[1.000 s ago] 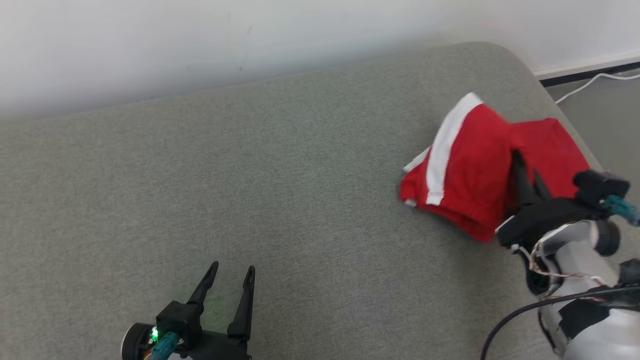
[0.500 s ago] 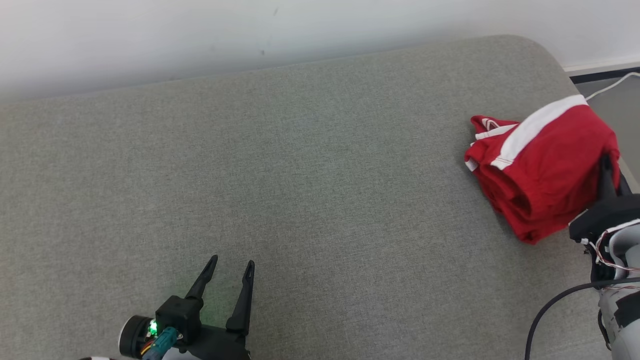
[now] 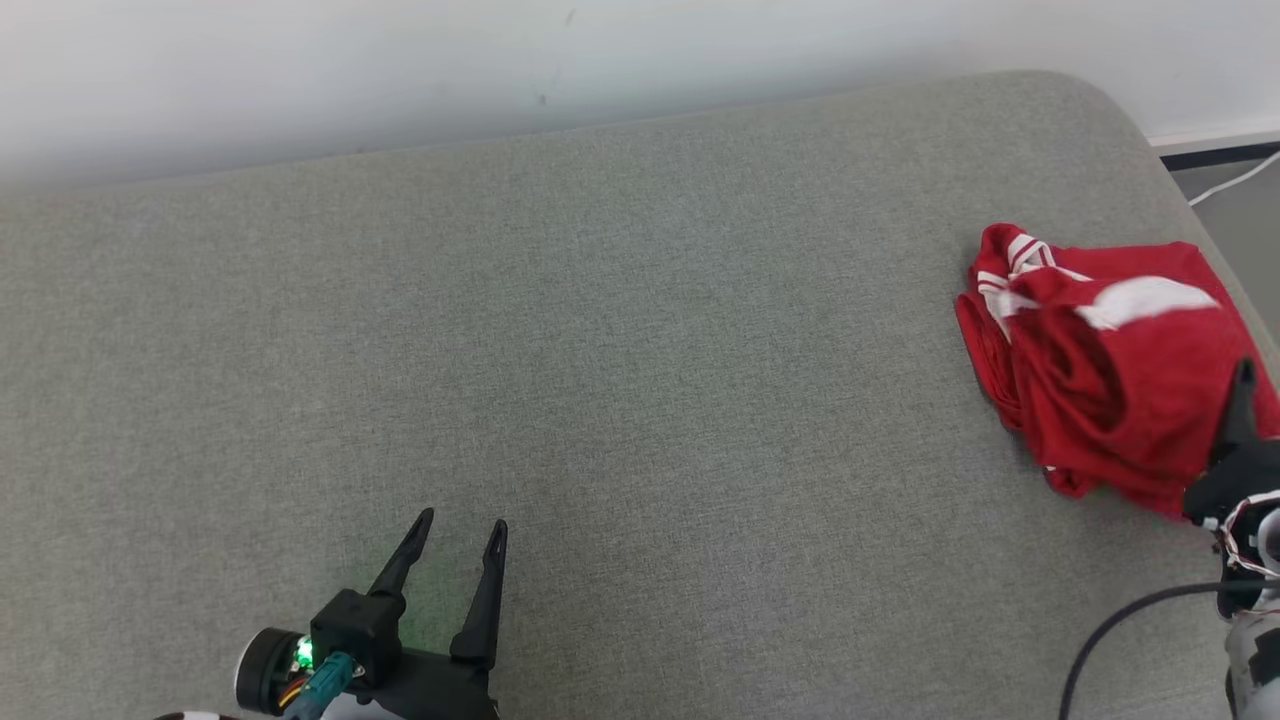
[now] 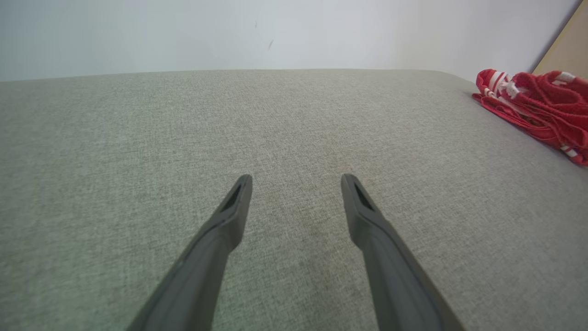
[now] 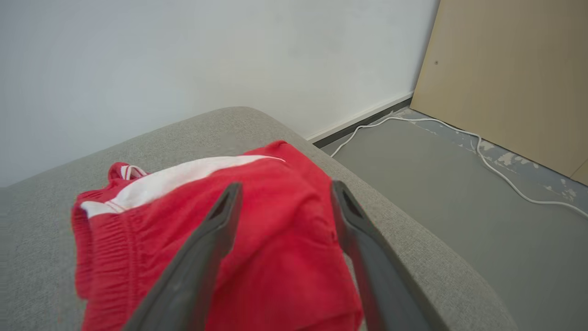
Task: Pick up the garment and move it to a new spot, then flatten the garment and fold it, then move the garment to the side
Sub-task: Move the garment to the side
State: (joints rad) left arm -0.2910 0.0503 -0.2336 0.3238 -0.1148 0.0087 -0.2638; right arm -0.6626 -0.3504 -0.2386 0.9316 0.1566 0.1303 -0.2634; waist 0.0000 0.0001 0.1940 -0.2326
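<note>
The red garment lies crumpled at the right end of the grey couch, near its edge. The right gripper is over it, released and holding nothing. The left gripper is released too, well apart. To flatten it well, pinch one hem corner and pull toward the middle.

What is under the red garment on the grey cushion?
The red garment lies crumpled on the grey cushion, near its right edge. Cushion fabric shows right up to its hem; whatever lies beneath its folds is covered and cannot be seen.
</note>
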